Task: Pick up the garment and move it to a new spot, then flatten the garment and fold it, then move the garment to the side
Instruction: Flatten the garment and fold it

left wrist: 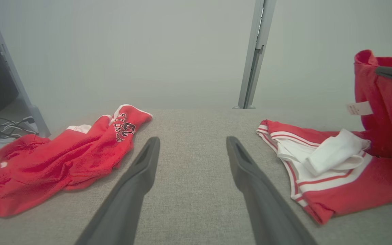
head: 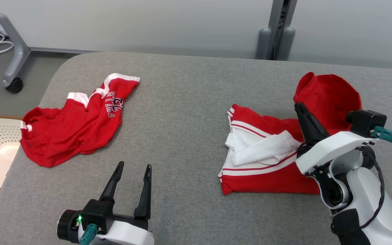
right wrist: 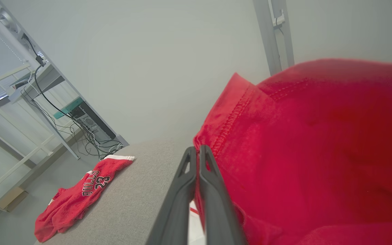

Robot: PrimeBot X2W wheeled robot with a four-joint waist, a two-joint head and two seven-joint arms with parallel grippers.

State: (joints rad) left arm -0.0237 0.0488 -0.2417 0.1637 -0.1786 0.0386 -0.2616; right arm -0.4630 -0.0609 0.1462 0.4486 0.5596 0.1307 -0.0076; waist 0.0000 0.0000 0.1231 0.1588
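While right gripper (head: 298, 106) pinches raised flap (head: 328, 93), red white-striped fabric garment (head: 260, 153) lies by right edge of grey padded worktop (head: 182, 119); left gripper (head: 134, 165) spread wide at front edge; crumpled red Bulls jersey (head: 70, 131) near left edge

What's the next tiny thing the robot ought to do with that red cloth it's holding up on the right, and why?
Probably carry the raised flap to its left and lower it over the rest of the red and white garment. The right gripper, jaws shut, holds that flap upright above the table, while the rest lies flat.
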